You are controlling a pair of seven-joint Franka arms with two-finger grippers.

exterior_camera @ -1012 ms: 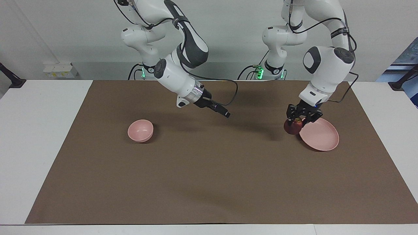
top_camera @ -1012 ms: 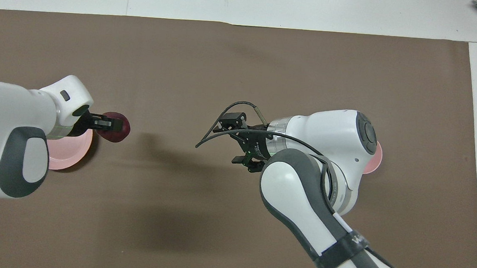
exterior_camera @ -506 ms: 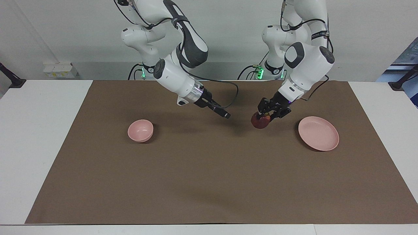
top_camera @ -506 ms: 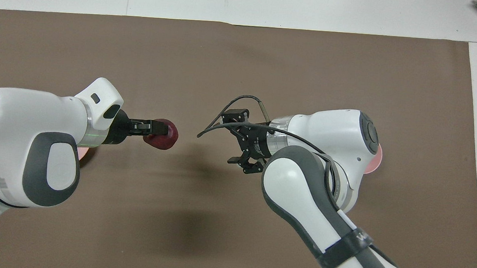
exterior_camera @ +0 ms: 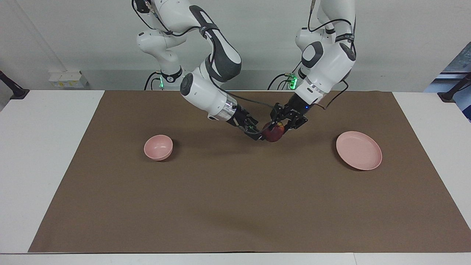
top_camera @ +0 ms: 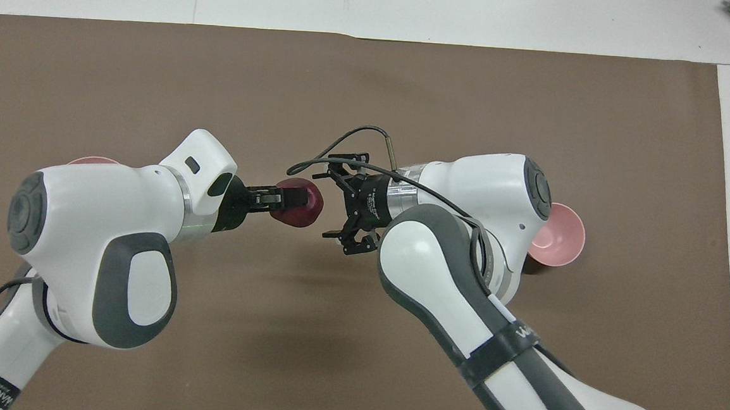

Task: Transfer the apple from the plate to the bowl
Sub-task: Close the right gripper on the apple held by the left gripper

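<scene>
The left end effector (exterior_camera: 276, 129) grips the apple (exterior_camera: 273, 134) in the air over the middle of the counter (exterior_camera: 235, 206). The right end effector (exterior_camera: 256, 134), fingers spread wide, is right beside it, ready to take it.

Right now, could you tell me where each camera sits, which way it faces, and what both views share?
Facing view: high across the table, looking at the robots; both arms are cut off at the top, the bowl and plate on the mat.
Overhead view: above the robots' end, looking steeply down; the arms enter from the bottom.
Both show the left gripper holding the apple over the mat's middle, with the open right gripper at it.
</scene>
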